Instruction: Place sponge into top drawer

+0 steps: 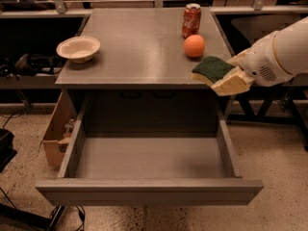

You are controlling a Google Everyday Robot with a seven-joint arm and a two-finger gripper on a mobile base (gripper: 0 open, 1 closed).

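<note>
The sponge [212,68], dark green on top with a yellow base, is held in my gripper [230,79] at the right front corner of the cabinet top, above the drawer's right side wall. The gripper is shut on it, and the white arm reaches in from the right edge. The top drawer [149,191] is pulled fully open below, a wide shallow grey box with nothing inside.
On the grey cabinet top [139,42] stand an orange [194,45], a red soda can [191,20] and a cream bowl [78,48]. A cardboard box [54,134] sits on the floor left of the drawer. Dark table legs stand at right.
</note>
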